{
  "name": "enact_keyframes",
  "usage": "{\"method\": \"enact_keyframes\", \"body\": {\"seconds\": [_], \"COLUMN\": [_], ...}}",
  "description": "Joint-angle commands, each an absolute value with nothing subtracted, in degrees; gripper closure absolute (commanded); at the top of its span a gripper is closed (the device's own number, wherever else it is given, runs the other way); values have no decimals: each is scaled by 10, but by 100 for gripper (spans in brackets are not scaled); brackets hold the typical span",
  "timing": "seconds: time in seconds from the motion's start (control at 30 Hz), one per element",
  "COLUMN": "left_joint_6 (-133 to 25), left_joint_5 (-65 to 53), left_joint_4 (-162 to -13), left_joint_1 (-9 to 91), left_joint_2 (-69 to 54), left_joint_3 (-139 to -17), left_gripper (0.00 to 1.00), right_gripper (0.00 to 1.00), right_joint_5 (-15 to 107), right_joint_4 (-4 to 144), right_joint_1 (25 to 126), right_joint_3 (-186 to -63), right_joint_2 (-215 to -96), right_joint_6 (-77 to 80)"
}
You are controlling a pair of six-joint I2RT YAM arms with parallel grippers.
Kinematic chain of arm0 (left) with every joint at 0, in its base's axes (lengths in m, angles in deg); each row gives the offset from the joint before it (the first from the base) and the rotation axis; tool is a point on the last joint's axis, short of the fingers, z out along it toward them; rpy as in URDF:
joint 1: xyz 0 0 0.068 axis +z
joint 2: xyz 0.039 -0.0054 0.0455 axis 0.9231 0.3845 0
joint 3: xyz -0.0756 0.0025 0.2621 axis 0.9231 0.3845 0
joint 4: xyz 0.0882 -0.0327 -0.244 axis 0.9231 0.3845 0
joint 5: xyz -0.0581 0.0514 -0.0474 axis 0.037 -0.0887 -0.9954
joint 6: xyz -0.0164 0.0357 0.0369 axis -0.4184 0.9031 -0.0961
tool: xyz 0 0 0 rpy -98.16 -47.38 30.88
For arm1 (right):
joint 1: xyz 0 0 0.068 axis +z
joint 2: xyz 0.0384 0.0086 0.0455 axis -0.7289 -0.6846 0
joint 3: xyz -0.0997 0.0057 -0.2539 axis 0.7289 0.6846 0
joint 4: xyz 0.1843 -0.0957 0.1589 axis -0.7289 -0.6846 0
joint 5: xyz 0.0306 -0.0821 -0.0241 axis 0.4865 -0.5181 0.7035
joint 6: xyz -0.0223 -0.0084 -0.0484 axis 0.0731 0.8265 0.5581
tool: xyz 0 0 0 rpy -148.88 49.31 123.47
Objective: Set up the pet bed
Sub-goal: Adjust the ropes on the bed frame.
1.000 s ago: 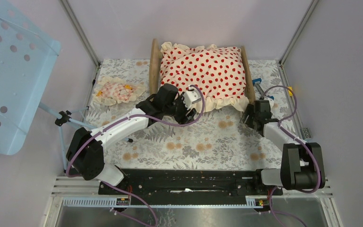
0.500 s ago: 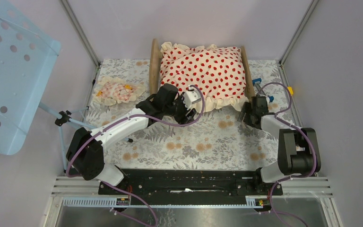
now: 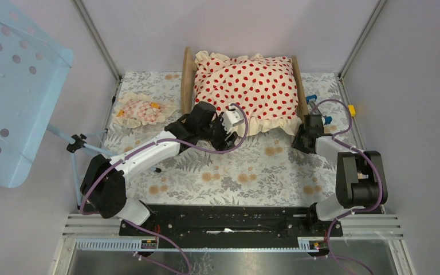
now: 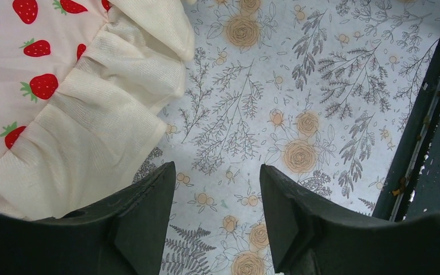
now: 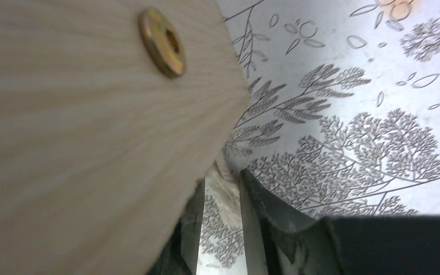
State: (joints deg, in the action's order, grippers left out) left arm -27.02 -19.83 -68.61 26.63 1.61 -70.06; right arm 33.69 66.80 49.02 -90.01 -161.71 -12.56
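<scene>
Black fingers (image 4: pixel 143 212) of the left gripper (image 4: pixel 215 223) are spread wide, only the floral tablecloth (image 4: pixel 298 86) showing between them. They hover just off the ruffled cream edge of the strawberry-print blanket (image 4: pixel 80 120). From above, that arm is stretched forward and angled in, with its wrist at the near left corner of the pet bed (image 3: pixel 299 94).

The right gripper (image 5: pixel 222 197) is shoved right up against the bed's pale wooden end board (image 5: pixel 80 114), with a brass bolt head (image 5: pixel 161 41) big in the wrist view. Its fingers (image 5: pixel 275 217) sit close together with a thin sliver of cloth between them. Honestly I can't tell whether they're pinching the board's edge or just sitting next to it. That arm is folded up tight, with its wrist at the bed's near right corner.

The bed sits at the back middle of the table, close to the pale lilac wall. The blanket is draped over the top between the two wooden ends. A small pink-and-cream pillow (image 3: pixel 140 110) lies on the cloth left of the bed, clear of it. A pale blue perforated panel (image 3: pixel 17 86) leans in at the far left. There are some small blue bits (image 3: pixel 312 98) just right of the bed, too small to make out.
</scene>
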Motion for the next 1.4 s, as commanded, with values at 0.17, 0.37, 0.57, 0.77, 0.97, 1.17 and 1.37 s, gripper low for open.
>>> {"method": "enact_keyframes", "body": {"seconds": [0.17, 0.37, 0.57, 0.77, 0.97, 1.17, 1.37], "left_joint_6": [-263, -263, -264, -265, -267, -269, -267], "left_joint_5": [-208, -213, -219, -223, -230, -231, -230], "left_joint_4": [-697, -697, -700, -700, -701, -701, -701], "left_joint_1": [269, 269, 269, 269, 269, 269, 269], "left_joint_2": [-10, -16, -19, -19, -19, -20, -22], "left_joint_3": [-701, -701, -701, -702, -702, -703, -700], "left_gripper": [40, 40, 41, 41, 41, 41, 41], "right_gripper": [66, 70, 63, 47, 46, 45, 45], "right_joint_5": [352, 347, 321, 291, 254, 237, 221], "right_joint_4": [563, 544, 541, 590, 609, 635, 653], "right_joint_1": [491, 493, 501, 507, 515, 532, 557], "right_joint_3": [-938, -936, -921, -863, -817, -780, -780], "right_joint_2": [-1650, -1647, -1636, -1584, -1541, -1528, -1555], "right_joint_6": [-157, -179, -213, -268, -309, -336, -345]}}
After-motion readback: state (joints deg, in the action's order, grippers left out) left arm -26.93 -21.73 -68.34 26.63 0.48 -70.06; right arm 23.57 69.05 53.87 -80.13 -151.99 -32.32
